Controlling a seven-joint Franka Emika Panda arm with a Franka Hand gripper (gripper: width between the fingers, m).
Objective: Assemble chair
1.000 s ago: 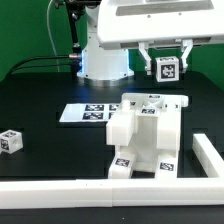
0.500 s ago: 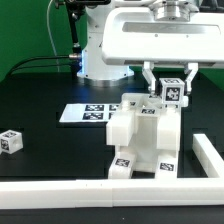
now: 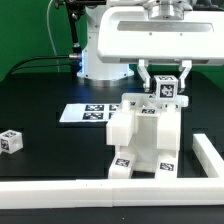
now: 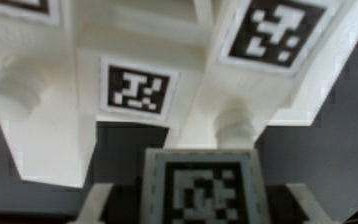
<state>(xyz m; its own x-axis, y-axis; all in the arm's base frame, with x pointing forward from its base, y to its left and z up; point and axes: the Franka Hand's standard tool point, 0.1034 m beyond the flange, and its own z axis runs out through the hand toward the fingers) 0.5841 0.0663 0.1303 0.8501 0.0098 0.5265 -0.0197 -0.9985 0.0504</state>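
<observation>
I am watching one pincer [image 3: 166,92] hanging over the black tabletop [image 3: 40,95]. Its two fingers [image 3: 148,80] are clamping one small cube-like leg [image 3: 167,87] between them, so it is gripping that piece. The leg's black-and-white tag is facing the exterior camera.

The leg is hovering at the upper rear corner of the part-built chair [image 3: 140,135], on the exterior view's right. I cannot tell whether it is touching the chair. The chair is standing near the middle of the tabletop as one joined white block. I am counting two tags low on its front face and at least two more on its top.

A second cube-like leg [image 3: 10,141] is lying alone, well apart, at the exterior view's left edge. That makes two loose legs in all, one held and one lying free.

One marker board [image 3: 90,113] is lying flat just behind the chair, carrying several tags. One white border rail [image 3: 80,190] is running along the near side of the tabletop and up its right side in the exterior view.

From the wrist camera I am seeing four tags. One is on the held leg [image 4: 202,185], and three are on the chair [image 4: 51,110] beneath it.
</observation>
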